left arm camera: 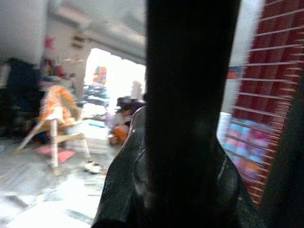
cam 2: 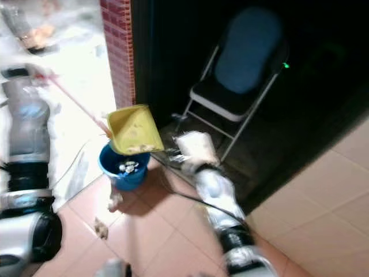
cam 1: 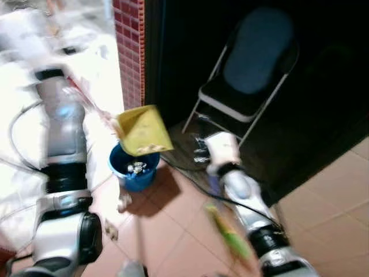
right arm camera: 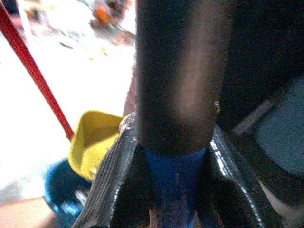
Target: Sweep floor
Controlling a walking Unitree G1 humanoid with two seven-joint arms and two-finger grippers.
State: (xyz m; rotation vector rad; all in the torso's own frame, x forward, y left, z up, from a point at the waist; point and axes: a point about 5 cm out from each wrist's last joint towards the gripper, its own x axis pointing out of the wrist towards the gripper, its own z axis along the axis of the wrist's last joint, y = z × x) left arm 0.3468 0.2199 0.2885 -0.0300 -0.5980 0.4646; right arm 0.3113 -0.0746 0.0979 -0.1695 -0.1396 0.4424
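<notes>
Dustpan (cam 1: pixel 143 131), light and stiff, is held by its red handle (cam 2: pixel 72 99) over the bucket (cam 1: pixel 134 167); both claws are closed on handles.

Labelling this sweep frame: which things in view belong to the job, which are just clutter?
Job:
- yellow dustpan on red handle, tipped over the bucket
- blue bucket with scraps in it
- scraps on the tiles
- green broom near the right arm

Clutter:
- folding chair
- black cable
- brick pillar
</notes>
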